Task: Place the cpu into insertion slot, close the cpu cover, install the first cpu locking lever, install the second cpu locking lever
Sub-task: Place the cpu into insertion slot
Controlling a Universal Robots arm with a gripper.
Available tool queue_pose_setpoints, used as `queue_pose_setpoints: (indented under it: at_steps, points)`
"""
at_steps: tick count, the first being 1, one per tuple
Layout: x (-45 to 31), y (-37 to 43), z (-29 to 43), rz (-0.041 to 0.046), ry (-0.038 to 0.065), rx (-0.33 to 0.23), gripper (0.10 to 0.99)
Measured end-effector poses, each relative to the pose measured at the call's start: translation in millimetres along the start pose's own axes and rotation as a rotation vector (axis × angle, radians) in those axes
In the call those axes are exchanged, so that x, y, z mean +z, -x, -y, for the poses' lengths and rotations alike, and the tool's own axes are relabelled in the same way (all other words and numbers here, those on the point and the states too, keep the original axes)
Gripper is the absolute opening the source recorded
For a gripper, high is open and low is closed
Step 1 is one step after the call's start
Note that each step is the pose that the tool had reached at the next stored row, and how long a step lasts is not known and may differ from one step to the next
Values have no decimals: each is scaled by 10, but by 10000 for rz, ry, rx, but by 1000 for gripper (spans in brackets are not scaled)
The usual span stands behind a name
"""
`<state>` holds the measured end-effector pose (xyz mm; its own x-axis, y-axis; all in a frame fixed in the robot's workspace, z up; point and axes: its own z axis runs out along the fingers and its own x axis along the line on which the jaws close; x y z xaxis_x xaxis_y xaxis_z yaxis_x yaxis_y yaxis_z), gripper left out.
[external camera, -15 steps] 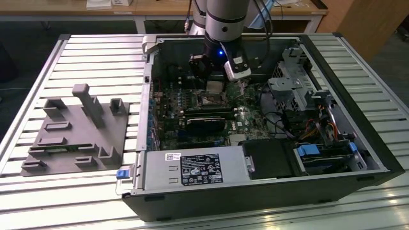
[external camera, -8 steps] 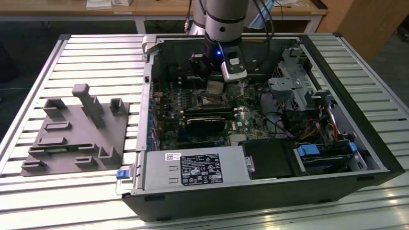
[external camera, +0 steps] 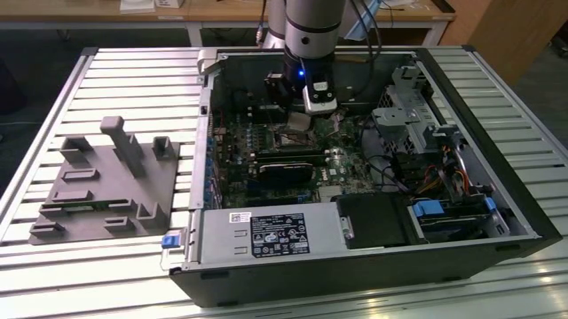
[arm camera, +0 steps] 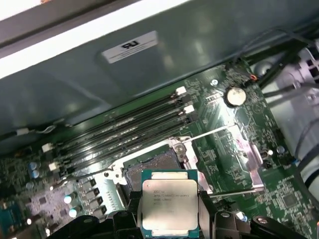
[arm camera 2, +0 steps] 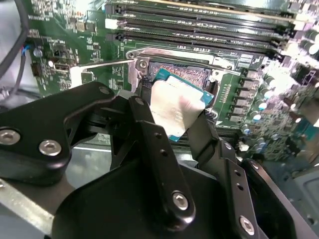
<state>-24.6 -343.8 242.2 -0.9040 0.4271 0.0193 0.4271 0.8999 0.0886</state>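
My gripper point(arm camera 2: 174, 113) is shut on the cpu point(arm camera 2: 175, 102), a pale silvery square chip on a green carrier, gripped by two opposite edges. In the first wrist view the cpu point(arm camera: 169, 205) hangs between the black fingers point(arm camera: 131, 209), just above and beside the insertion slot point(arm camera: 149, 172). The slot's dark centre lies bare inside its metal rim point(arm camera 2: 149, 55). The cpu cover point(arm camera: 248, 155) is swung open to one side of the slot. Two thin locking levers point(arm camera: 212, 133) stand released along it. In the exterior view the gripper point(external camera: 298, 121) is low inside the computer case, over the slot point(external camera: 293, 138).
Long black memory slots point(arm camera: 124, 132) run beside the socket. The case walls point(external camera: 497, 159) enclose the green motherboard, with a drive cage point(external camera: 404, 116), cables point(external camera: 435, 176) and a labelled power supply box point(external camera: 266, 236). A grey plastic fixture point(external camera: 106, 183) lies on the slatted table at the exterior view's left.
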Motion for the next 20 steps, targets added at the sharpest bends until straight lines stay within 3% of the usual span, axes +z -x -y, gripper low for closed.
queue_pose_setpoints:
  at_steps: [20]
  points:
    - [22, 0, 2, 262, 57, 2941, 537]
